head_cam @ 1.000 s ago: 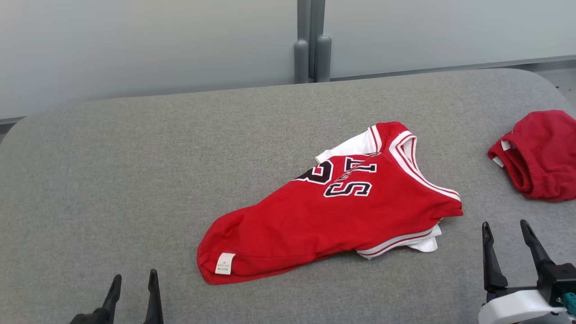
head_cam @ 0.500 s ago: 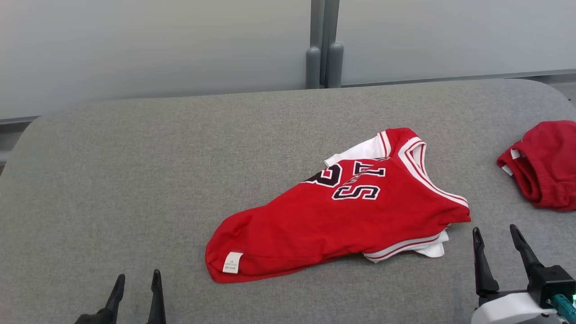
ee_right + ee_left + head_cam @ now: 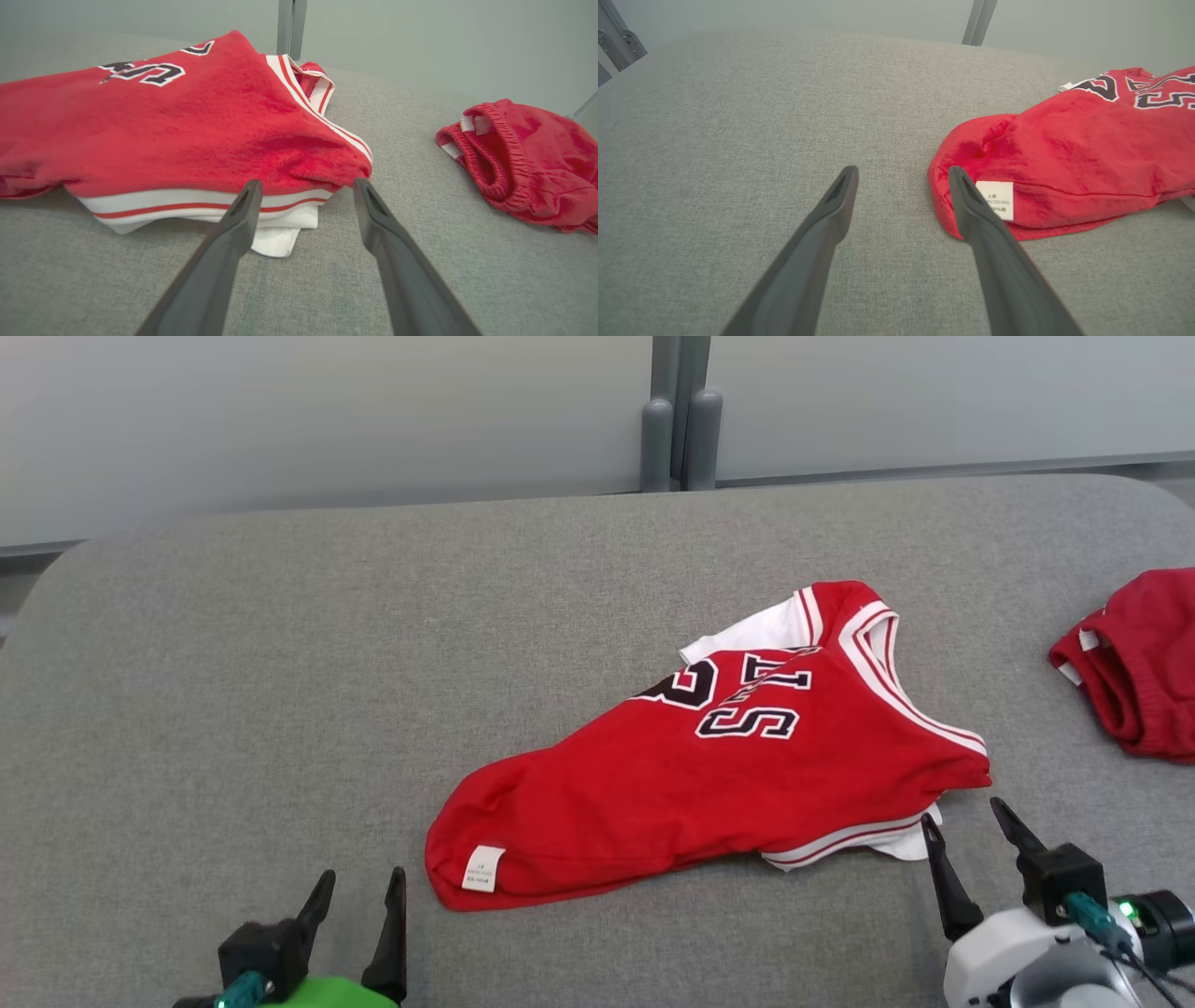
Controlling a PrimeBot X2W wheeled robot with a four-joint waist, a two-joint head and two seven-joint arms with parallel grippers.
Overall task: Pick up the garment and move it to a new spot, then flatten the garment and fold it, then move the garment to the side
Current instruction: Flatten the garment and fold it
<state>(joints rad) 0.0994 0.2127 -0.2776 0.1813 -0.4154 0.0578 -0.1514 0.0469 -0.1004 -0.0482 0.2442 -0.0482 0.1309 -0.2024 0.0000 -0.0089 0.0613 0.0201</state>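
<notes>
The garment [image 3: 709, 775], a red jersey with white trim and dark lettering, lies crumpled and partly doubled over itself on the grey padded surface [image 3: 373, 644], a little right of the middle. Its hem end points toward the robot's left and carries a small white label [image 3: 483, 869]. The striped armhole and a white inner layer stick out at the near right corner.

A second red piece with an elastic waistband [image 3: 1134, 663] sits well apart at the right edge of the surface. Two grey posts [image 3: 680, 429] stand behind the far rim against a pale wall. Nothing lies between either arm and the jersey.

The left pincer [image 3: 363, 877] hangs with its jaws spread and empty just beside the hem corner. In the left wrist view one finger [image 3: 971, 205] overlaps the label's edge. The right pincer [image 3: 962, 812] is likewise spread and empty, its tips right at the white-trimmed corner.

Compared with a second ago, both pincers sit closer to the jersey, the left one nearer the label and the right one shifted in from the side. The head camera has also shifted, while the jersey keeps its shape.

The lettering is partly folded under and only partly readable. The second red piece is cut off by the picture's right edge. Whether either finger touches the cloth I cannot tell.
</notes>
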